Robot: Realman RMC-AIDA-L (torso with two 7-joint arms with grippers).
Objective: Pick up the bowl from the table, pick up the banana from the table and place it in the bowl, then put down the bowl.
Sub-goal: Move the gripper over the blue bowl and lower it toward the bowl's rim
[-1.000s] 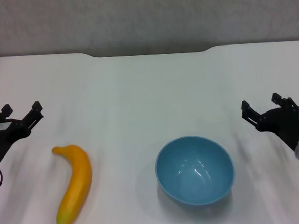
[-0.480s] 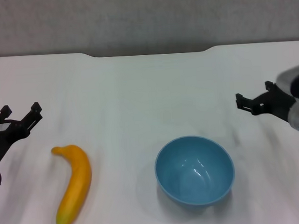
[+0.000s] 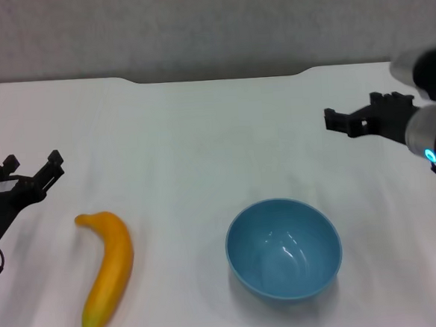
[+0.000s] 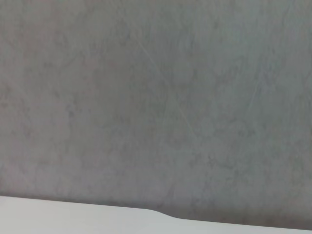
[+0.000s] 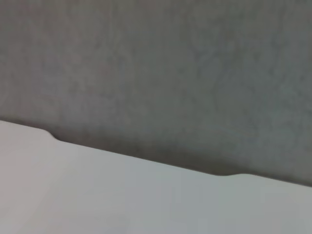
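The light-blue bowl [image 3: 283, 249] sits upright and empty on the white table [image 3: 201, 142], near the front, right of centre. The yellow-orange banana [image 3: 108, 268] lies on the table to the bowl's left, dark tip toward the front. My right gripper [image 3: 351, 108] is open and empty, held above the table beyond and to the right of the bowl, well apart from it. My left gripper [image 3: 31, 160] is open and empty at the left edge, just beyond the banana's far end. Neither wrist view shows the bowl or the banana.
The table's far edge has a shallow notch [image 3: 219, 76] against a grey wall [image 3: 208, 22]. The left wrist view shows the wall [image 4: 156, 97] and a strip of table edge [image 4: 73, 217]. The right wrist view shows the table [image 5: 122, 195] and the wall.
My right gripper has moved away from the front, up and toward the far side, and a little leftward. The left gripper, bowl and banana have not moved.
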